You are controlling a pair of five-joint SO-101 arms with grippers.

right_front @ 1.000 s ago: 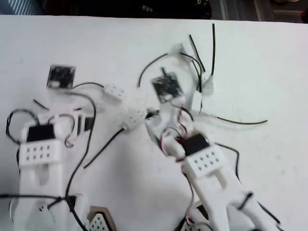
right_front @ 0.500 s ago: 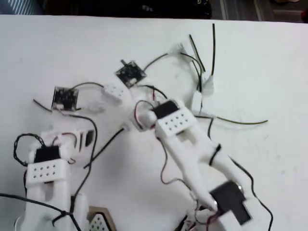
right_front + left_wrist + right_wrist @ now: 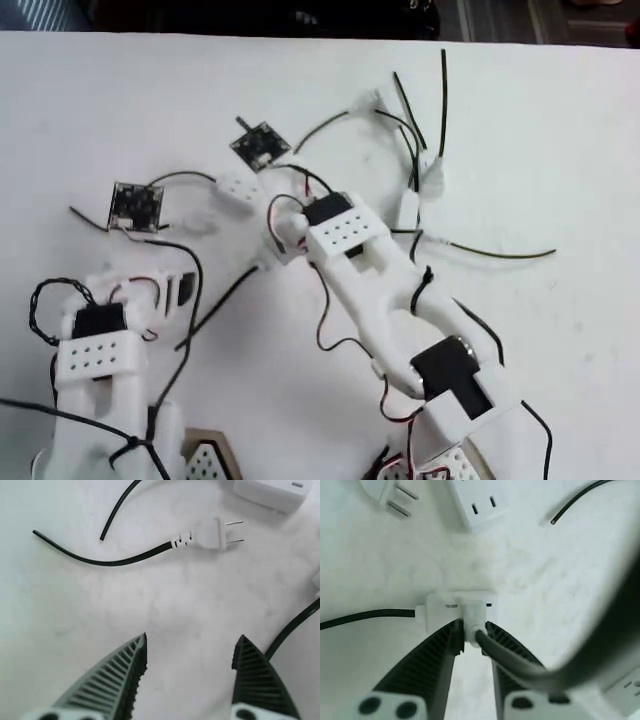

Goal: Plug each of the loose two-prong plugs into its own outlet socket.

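Note:
My right gripper (image 3: pixel 471 627) is shut on a white two-prong plug (image 3: pixel 472 616) whose thick black cord runs back past the fingers. The plug's front sits against a white socket block (image 3: pixel 440 612) with its own black cord. From above, this gripper (image 3: pixel 283 242) is at the table's middle. My left gripper (image 3: pixel 192 640) is open over bare table. Ahead of it lies a loose white plug (image 3: pixel 207 535), prongs pointing at a white outlet (image 3: pixel 270 492). From above, the left gripper (image 3: pixel 175 285) is at the lower left, short of that outlet (image 3: pixel 238 190).
That same outlet (image 3: pixel 480 502) and loose plug (image 3: pixel 387 492) lie just beyond the right gripper. More white outlets (image 3: pixel 432 180) and loose black cords (image 3: pixel 500 252) are scattered at the upper right. Arm cables trail over the table near both arms.
The right arm has stretched forward and to the left, bringing its gripper onto the plug and socket block at the middle. The left arm drew back a little, then stayed still.

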